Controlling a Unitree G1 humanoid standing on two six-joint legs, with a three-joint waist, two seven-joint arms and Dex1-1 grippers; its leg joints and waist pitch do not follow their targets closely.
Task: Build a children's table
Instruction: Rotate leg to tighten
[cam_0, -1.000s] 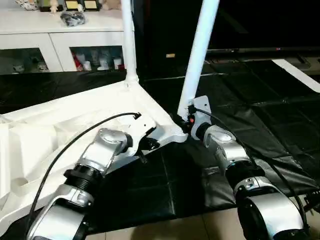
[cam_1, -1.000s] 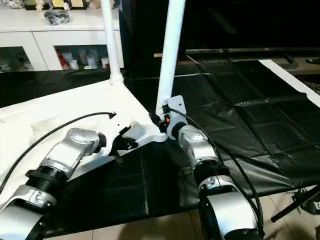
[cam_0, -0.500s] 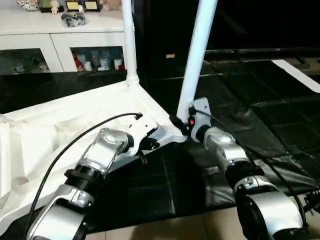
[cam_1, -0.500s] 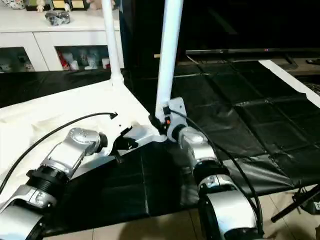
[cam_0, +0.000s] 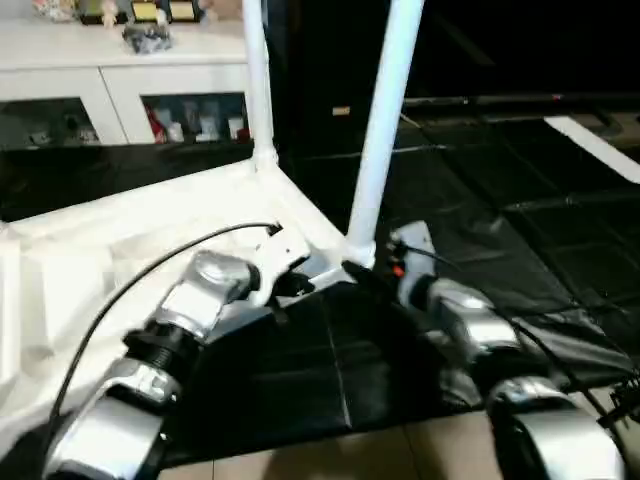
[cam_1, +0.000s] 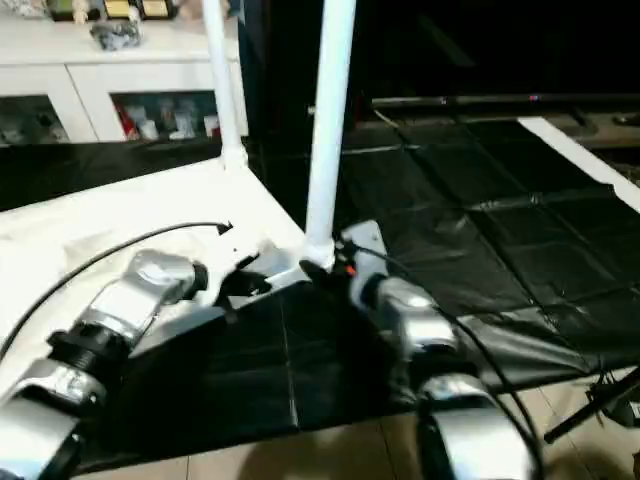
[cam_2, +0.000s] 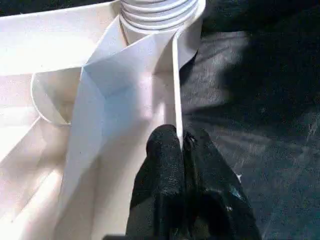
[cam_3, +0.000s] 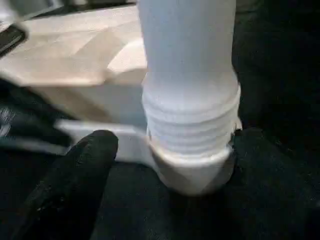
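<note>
The white table top (cam_0: 150, 230) lies upside down on the black mat, ribs facing up. Two white legs stand upright in its corner sockets: a near leg (cam_0: 380, 130) and a far leg (cam_0: 258, 80). My left gripper (cam_2: 181, 150) is shut on the thin rim of the top (cam_2: 176, 90), just beside the near corner socket. My right gripper (cam_0: 358, 272) is open at the foot of the near leg. In the right wrist view its black fingers (cam_3: 75, 185) stand either side of the leg's threaded base (cam_3: 190, 125), the jaws spread wider than the base.
A black mat (cam_0: 500, 170) covers the work table under and to the right of the table. A white glass-door cabinet (cam_0: 120, 90) with small items stands at the back left. Pale floor tiles (cam_0: 380, 455) run along the near edge. A white strip (cam_0: 600, 145) lies at the far right.
My right arm has drawn back and down a little from the near leg's base. The near leg now stands straighter. The left gripper keeps its hold on the rim.
</note>
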